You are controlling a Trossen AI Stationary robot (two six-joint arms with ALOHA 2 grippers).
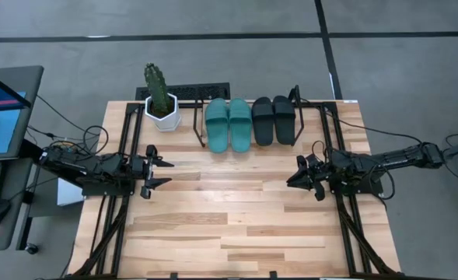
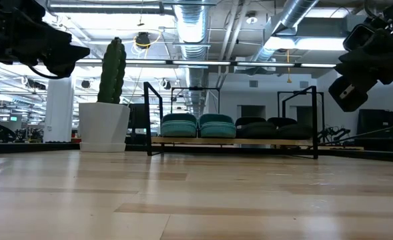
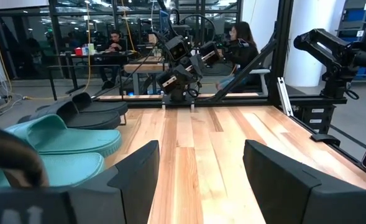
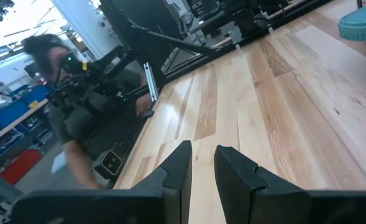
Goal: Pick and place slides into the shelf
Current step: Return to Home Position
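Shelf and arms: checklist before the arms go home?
1. All four slides on the shelf: the green slides and the black slides sit side by side in it. Ok.
2. Slides level: in the low view they sit even on the rack. Ok.
3. Left gripper empty: fingers wide apart, nothing between them. Ok.
4. Right gripper empty: narrow gap, nothing in it. Ok.
5. Grippers clear of the shelf: both hang over bare table, apart from it. Ok.
6. Cactus pot upright beside the shelf's left end, apart from the left gripper. Ok.
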